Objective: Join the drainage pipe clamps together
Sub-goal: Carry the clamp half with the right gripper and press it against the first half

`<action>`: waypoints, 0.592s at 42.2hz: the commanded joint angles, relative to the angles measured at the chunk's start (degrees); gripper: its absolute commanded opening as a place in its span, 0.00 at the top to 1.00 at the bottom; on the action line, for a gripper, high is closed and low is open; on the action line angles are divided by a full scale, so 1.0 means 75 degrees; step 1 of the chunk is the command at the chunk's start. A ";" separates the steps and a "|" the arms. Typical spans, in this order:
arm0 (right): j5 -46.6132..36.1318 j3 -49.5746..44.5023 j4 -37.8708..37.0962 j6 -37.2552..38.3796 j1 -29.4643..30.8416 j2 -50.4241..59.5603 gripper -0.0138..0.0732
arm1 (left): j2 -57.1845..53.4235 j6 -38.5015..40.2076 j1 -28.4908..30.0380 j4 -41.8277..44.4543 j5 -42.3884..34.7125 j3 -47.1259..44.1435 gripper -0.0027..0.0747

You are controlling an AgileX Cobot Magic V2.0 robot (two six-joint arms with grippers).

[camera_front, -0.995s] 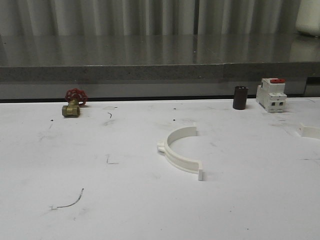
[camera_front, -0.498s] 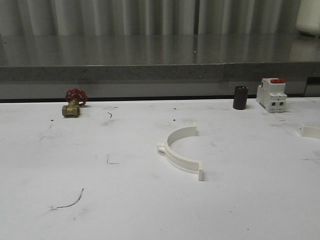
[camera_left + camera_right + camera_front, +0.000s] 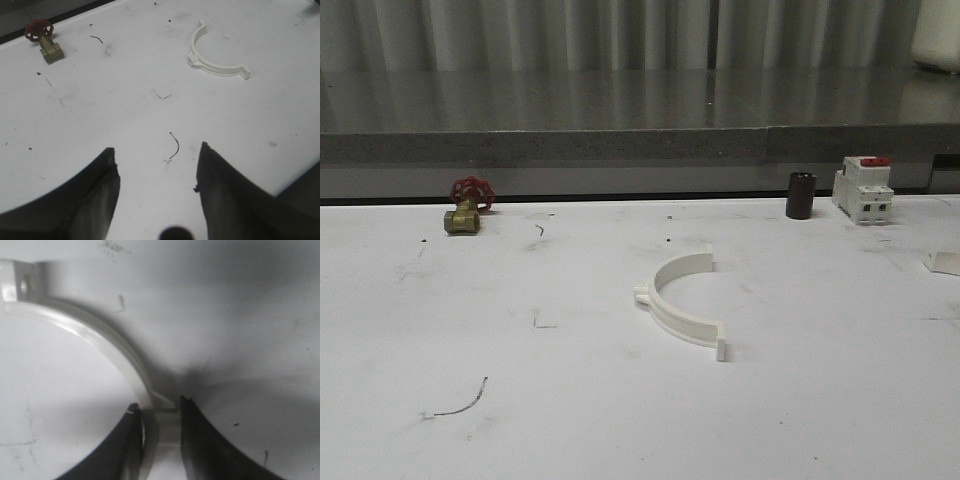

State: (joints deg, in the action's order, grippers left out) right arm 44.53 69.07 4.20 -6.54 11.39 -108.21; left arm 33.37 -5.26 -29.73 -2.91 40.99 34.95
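Though meant to close into one ring, lying well apart as yet: first half-ring (image 3: 682, 303) flat at the middle of the surface (image 3: 570, 420), open side turned to the right, toward its mate; second half-ring (image 3: 102, 340) out at the right edge of the front view (image 3: 945, 262), with just an end tab peeping in. Gripped there by the right claw (image 3: 160, 415), fingers closed on either side of the band close by the outer nub, probably so as to leave both end tabs free for mating. Left claw (image 3: 157, 165) spread open and empty, hanging over bare surface near a dark scrawl (image 3: 174, 146), the first half-ring well ahead of it, perhaps waiting to steady that piece. Ranged along the back, out of the path: brass valve (image 3: 466, 208) with red handwheel on the left, black cylinder (image 3: 801, 195) and white breaker (image 3: 863, 190) with red top on the right. Nothing standing between the two halves.
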 commanded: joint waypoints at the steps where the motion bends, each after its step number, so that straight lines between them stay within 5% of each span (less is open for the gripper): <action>1: 0.0021 0.0200 -0.0225 -0.0102 -0.0041 0.0335 0.64 | 0.0012 0.0016 0.0015 -0.0051 -0.0512 0.0211 0.52; 15: 0.0899 0.0612 -0.0076 -0.0059 -0.0906 0.0579 0.64 | 0.0012 0.0016 0.0015 -0.0051 -0.0512 0.0211 0.52; 25: 0.1674 0.1497 0.0052 0.1446 -0.2237 0.0579 0.64 | 0.0012 0.0016 0.0015 -0.0051 -0.0512 0.0211 0.52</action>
State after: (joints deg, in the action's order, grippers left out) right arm 55.99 77.11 4.10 0.46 -2.67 -107.24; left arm 33.37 -5.31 -29.73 -2.91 40.99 34.95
